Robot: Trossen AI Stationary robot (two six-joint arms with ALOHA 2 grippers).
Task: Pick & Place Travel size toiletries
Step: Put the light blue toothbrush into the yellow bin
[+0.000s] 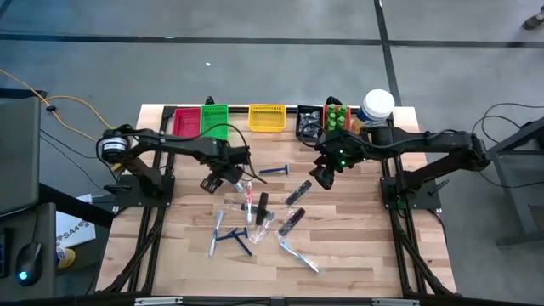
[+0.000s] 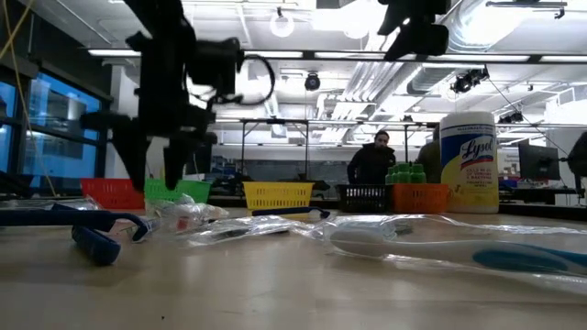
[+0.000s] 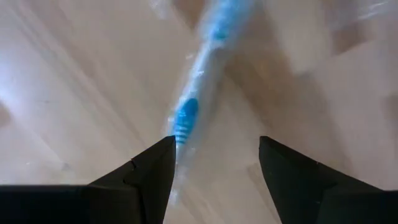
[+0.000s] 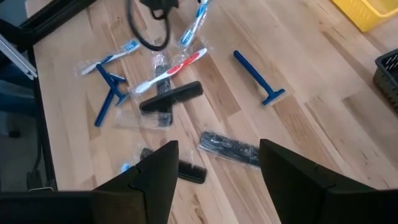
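The table (image 1: 357, 255) is pale butcher-block wood in glued strips, smooth with a soft sheen. The toothbrushes (image 4: 169, 71) lie in clear crinkly film that catches the light; one in the left wrist view (image 3: 186, 118) has a ribbed blue rubbery grip. The razors (image 4: 258, 78) are glossy blue plastic, the combs (image 4: 171, 98) matt black plastic. The bins (image 1: 267, 118) look like slotted molded plastic. Both grippers' fingers (image 4: 149, 180) are dull black plastic.
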